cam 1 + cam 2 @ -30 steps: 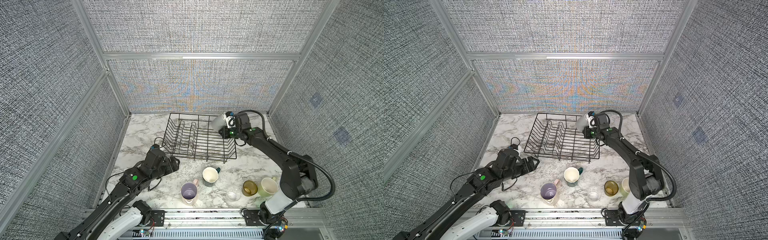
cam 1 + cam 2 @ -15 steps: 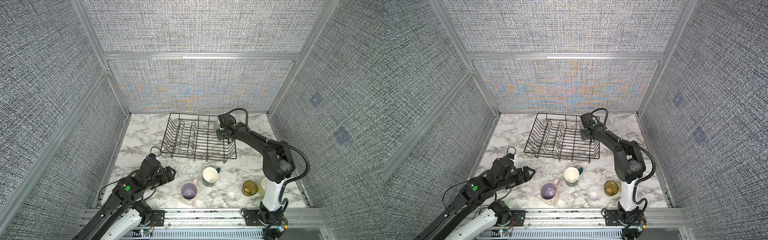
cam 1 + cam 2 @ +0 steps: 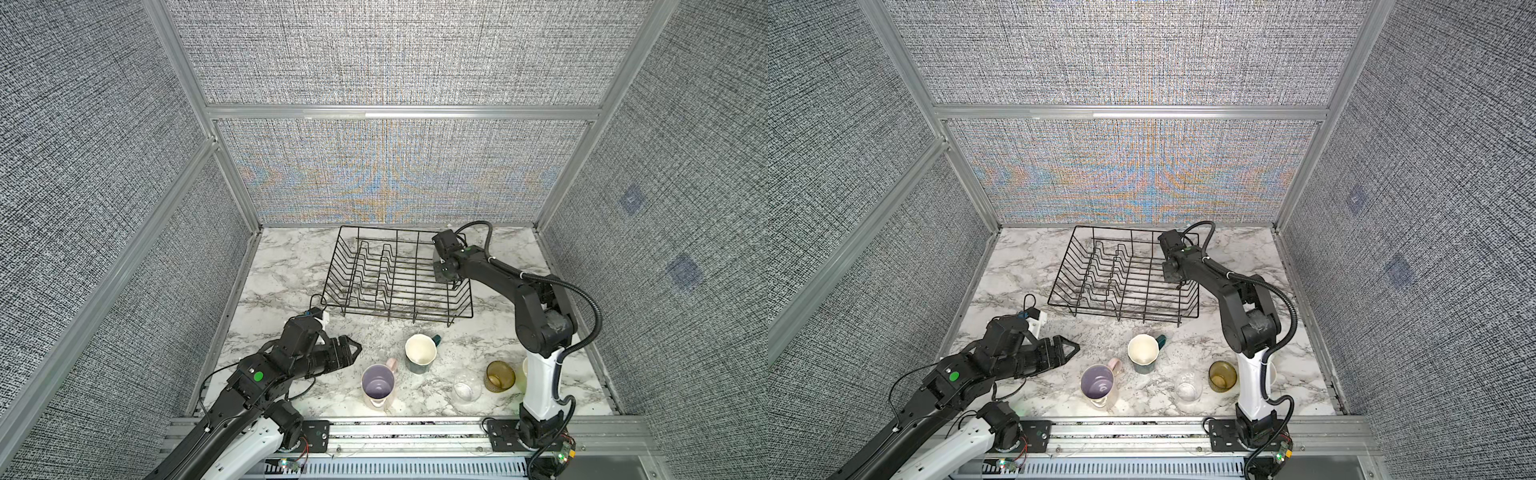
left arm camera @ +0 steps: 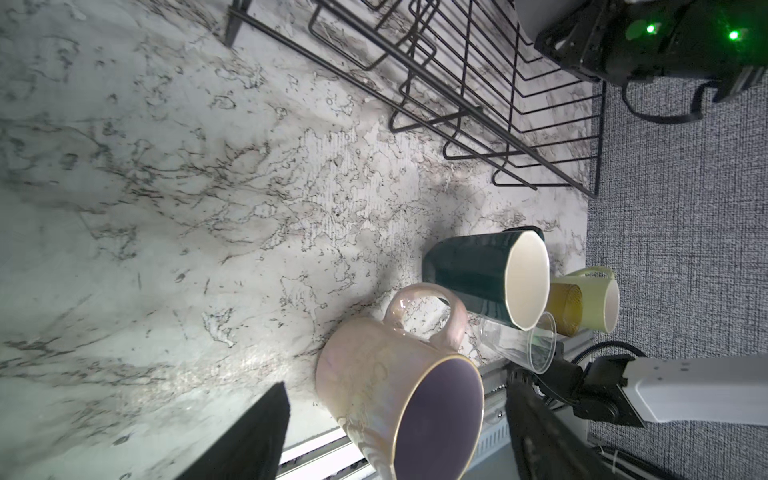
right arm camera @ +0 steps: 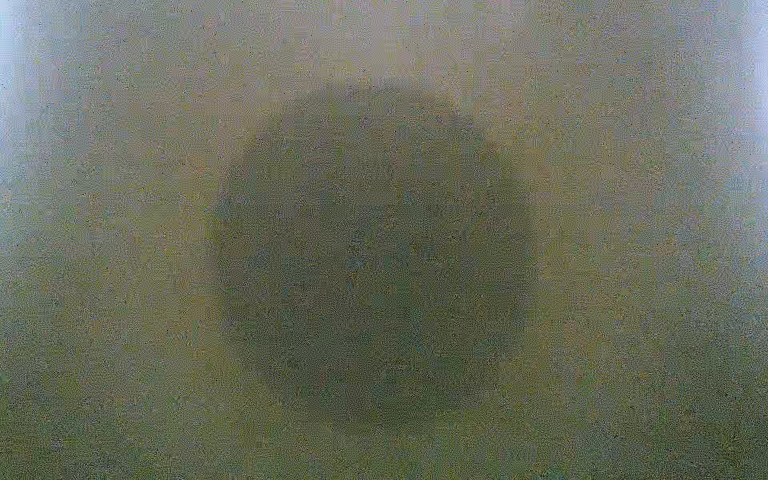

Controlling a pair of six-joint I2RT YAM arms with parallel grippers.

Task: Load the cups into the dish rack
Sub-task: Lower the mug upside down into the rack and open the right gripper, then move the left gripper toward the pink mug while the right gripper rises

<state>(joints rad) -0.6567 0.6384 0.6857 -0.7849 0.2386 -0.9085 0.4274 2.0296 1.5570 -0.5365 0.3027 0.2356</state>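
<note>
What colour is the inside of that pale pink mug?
Dusky purple. The inside of the pale pink mug shows best in the left wrist view.

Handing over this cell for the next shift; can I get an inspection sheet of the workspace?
Surface: marble-pattern tabletop, no spills seen.
Job's things: dish rack at back; pink mug, dark teal mug, clear tumbler, amber tumbler, yellow-green cup upright outside it.
Clutter: nothing seen.
Claws: left claw open, empty; right claw shut, apparently on grey mug, in rack.
Cables: black hose loops off right arm; thin loop at left wrist.
Surroundings: grey woven panels, aluminium frame.
</note>
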